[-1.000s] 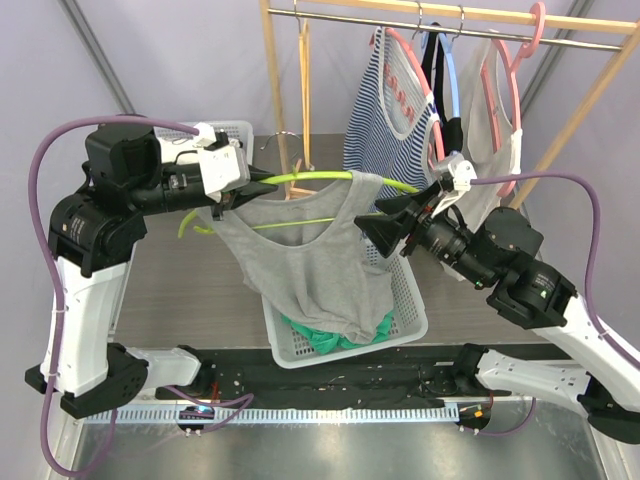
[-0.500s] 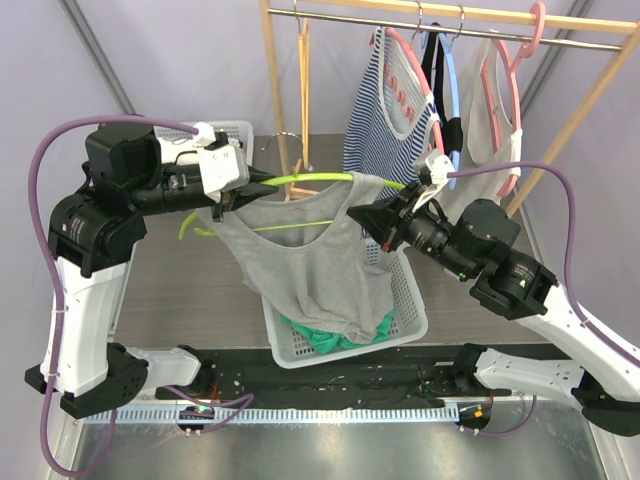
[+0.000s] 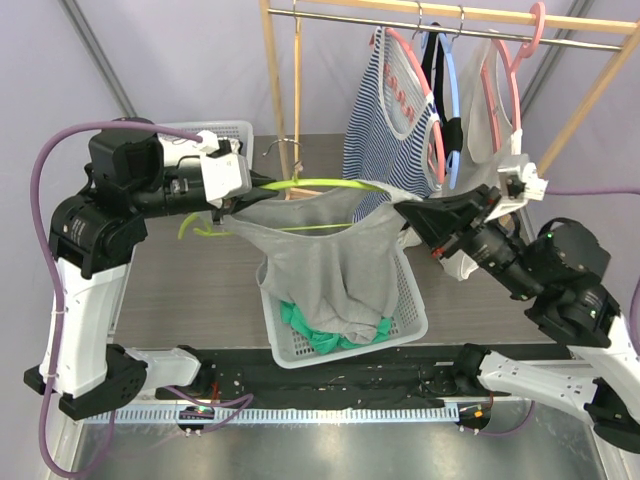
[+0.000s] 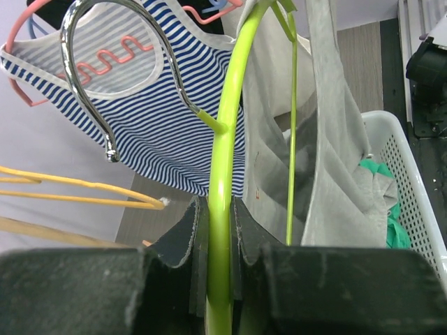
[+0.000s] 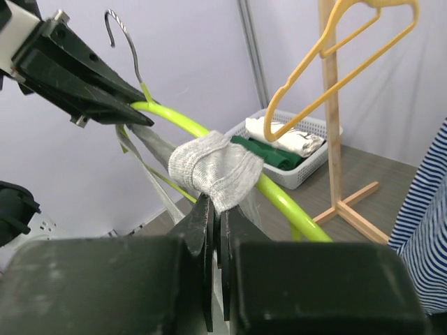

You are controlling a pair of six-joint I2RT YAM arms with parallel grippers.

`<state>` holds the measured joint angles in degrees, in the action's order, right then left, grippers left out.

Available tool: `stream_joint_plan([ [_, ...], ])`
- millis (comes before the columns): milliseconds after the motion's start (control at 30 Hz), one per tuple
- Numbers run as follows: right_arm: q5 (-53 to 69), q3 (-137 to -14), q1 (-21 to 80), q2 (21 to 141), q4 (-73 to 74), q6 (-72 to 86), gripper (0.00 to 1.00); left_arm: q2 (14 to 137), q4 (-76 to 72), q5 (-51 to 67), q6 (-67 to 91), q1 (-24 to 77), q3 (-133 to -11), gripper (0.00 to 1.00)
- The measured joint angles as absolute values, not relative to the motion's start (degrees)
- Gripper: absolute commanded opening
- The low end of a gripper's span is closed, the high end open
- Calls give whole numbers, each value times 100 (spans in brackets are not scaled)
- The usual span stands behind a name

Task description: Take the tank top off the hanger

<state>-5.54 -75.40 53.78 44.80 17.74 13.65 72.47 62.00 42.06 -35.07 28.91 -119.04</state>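
The soft, light top (image 3: 325,268) hung on the hanger (image 3: 318,184) above the basket (image 3: 412,305), the left gripper (image 4: 218,209) clamped on the hanger's arm and the right gripper (image 5: 215,209) pinching the top's bunched strap (image 5: 216,171), likely the best hold since the limp cloth would slide off.

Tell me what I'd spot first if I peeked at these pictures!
The bright green hanger is held up in the middle, with a grey tank top drooping from it down to a white basket. The left gripper clamps one side of the hanger, and the right gripper pinches the top's strap on the other side. Behind them, a blue striped top hangs on the rack.
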Motion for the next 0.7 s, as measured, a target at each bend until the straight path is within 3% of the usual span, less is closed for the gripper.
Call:
stream_joint_plan([
  [333, -1835, -7260, 5378, 3933, 1925, 1599, 1, 7159, 6407, 4169, -3675, 2904, -11795, 0],
  [700, -3638, -7008, 5380, 3680, 3037, 1922, 1, 7150, 6471, 4250, -3594, 2912, -11955, 0],
])
